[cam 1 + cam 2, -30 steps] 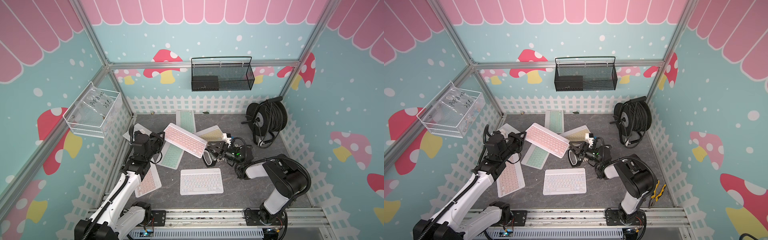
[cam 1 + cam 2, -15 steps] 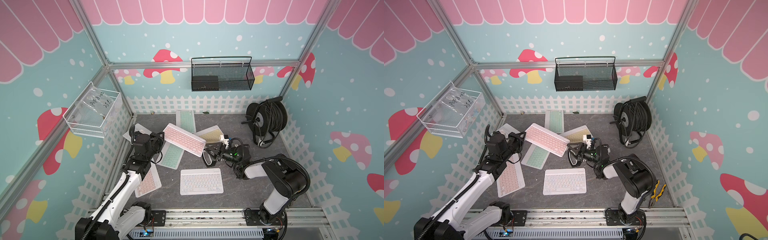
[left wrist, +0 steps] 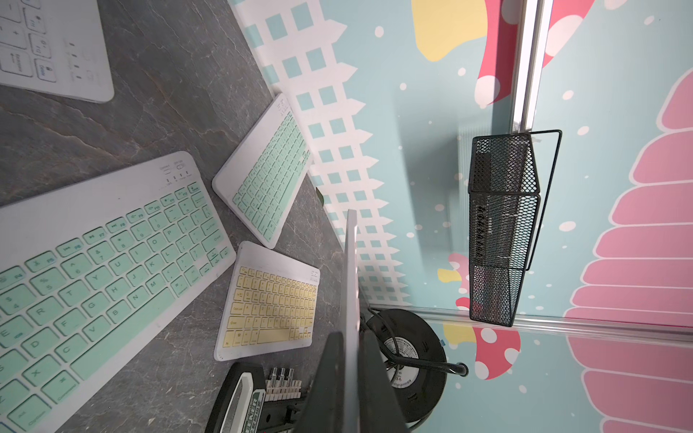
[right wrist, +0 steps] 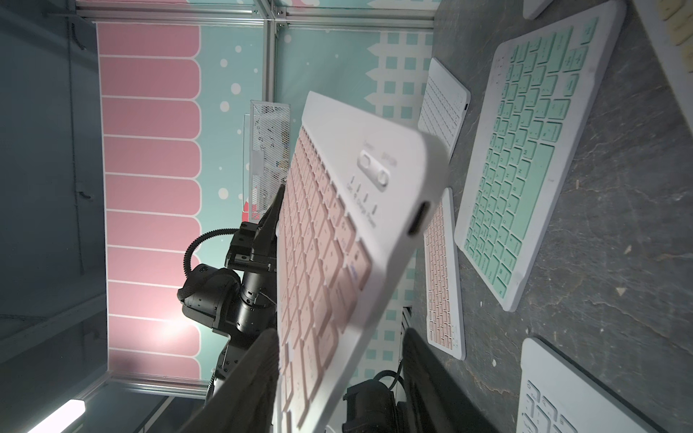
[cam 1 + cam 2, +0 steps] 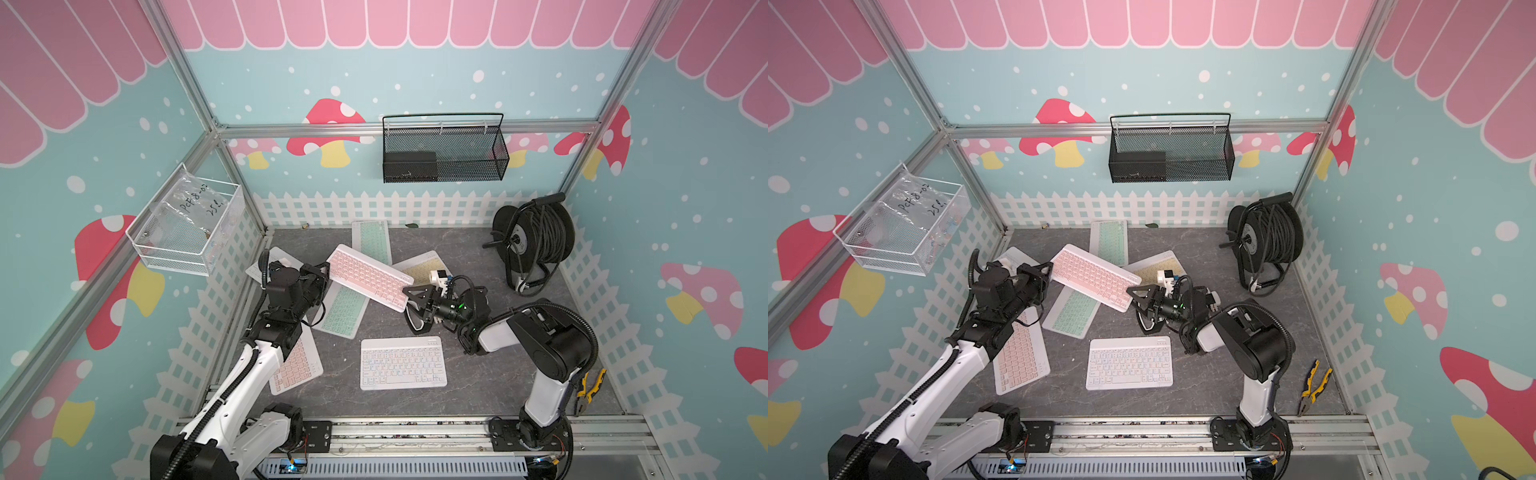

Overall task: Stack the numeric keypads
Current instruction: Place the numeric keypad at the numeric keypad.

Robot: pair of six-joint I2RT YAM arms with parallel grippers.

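**Pink keypad held aloft at frame centre, one arm at each end.**

Left gripper (image 5: 326, 270) is pressed together on the left short edge of the raised pink keypad (image 5: 365, 276); the left wrist view shows both fingers (image 3: 330, 375) flat against the thin white frame. Right gripper (image 5: 409, 303) is at the opposite end with jaws spread, one above the key face and one below. The right wrist view shows a gap between the table-side finger (image 4: 431, 382) and the keypad's underside. The keypad is tilted and clear of the grey table (image 5: 478, 386), above a mint keypad (image 5: 343, 309) lying flat. Also flat on the table in both top views:
- far mint keypad (image 5: 371, 243), upper centre
- yellow keypad (image 5: 422, 266), just right of it
- white keypad (image 5: 402, 363), lower centre
- second pink keypad (image 5: 295, 365), lower left, partly under the left arm
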